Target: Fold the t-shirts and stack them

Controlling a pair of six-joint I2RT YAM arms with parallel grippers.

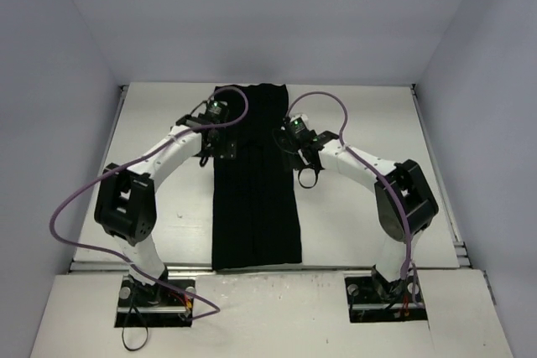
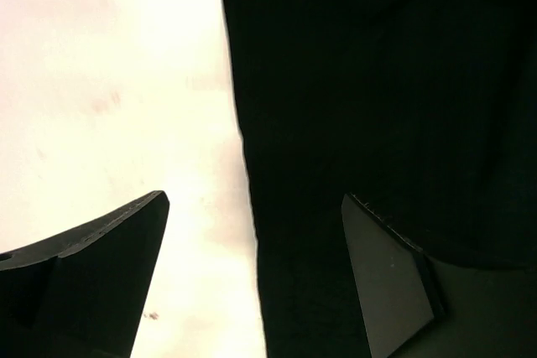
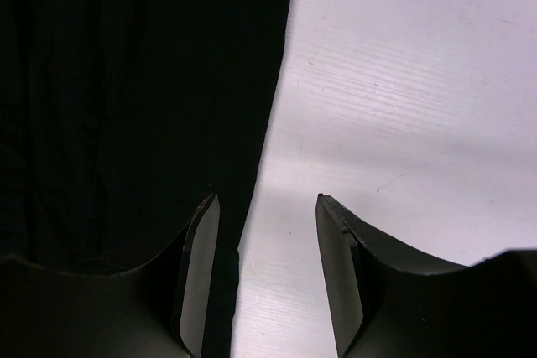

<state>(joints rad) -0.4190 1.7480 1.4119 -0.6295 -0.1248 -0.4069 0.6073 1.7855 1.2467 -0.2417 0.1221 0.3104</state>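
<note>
One black t-shirt (image 1: 256, 182) is on your table (image 1: 377, 123). It lies flat as a long, narrow strip down the middle, running from close to the far edge to close to the near edge, between your two arms. No sleeves stick out at either side in the overhead view; both long edges run nearly straight.

Your left gripper (image 1: 216, 147) is at the strip's left edge, towards the far end. In the left wrist view this gripper (image 2: 253, 199) is released, its jaws spread wide. One finger (image 2: 101, 266) is over bare table (image 2: 109, 81) and the other is over the cloth (image 2: 377, 81), so the shirt's edge passes between them. Nothing is pinched.

Your right gripper (image 1: 300, 157) is at the strip's right edge, roughly level with the left one. In the right wrist view this gripper (image 3: 267, 199) is also released, at a narrower spread than the left. Its left finger (image 3: 201, 266) is over the margin of the cloth (image 3: 126, 81) and its right finger is over bare table (image 3: 419, 81), which shows in the gap between them. You cannot tell from these views whether either gripper's fingertips touch the fabric or the table.

The cloth shows faint lengthwise creases in the right wrist view. A purple cable (image 1: 84, 194) loops away from each arm.
</note>
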